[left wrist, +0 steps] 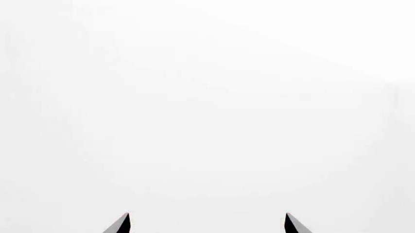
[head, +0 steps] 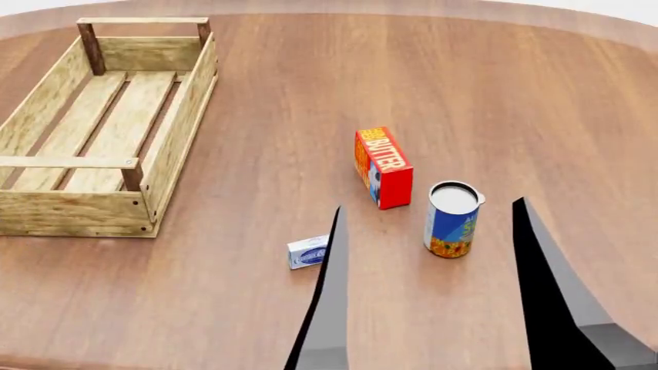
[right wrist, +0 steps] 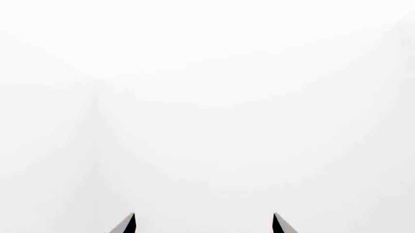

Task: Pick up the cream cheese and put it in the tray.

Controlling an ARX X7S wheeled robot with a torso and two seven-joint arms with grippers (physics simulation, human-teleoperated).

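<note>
Two dark fingers point(head: 327, 308) rise from the bottom edge of our head view, well apart from each other, so that pincer point(head: 432, 293) stands spread and holds nothing; we cannot tell which arm it belongs to. Our left pincer point(left wrist: 207, 223) shows in its wrist view only as two dark tips with a wide gap between them against blank white, so it is spread. Our right pincer point(right wrist: 204, 223) looks the same in its own view: two tips apart, nothing between them.

On the wooden tabletop point(head: 463, 85) the cream cheese point(head: 307, 251) lies flat, just beside the nearer dark finger. Beyond it stands the red-orange butter box point(head: 384, 167), and near that, a closed blue-and-orange can point(head: 451, 219) stands upright, between the two fingers in our view.

Well apart from these, at the far left, sits the tray point(head: 181, 123), with nothing inside it. The cream cheese lies outside it.
</note>
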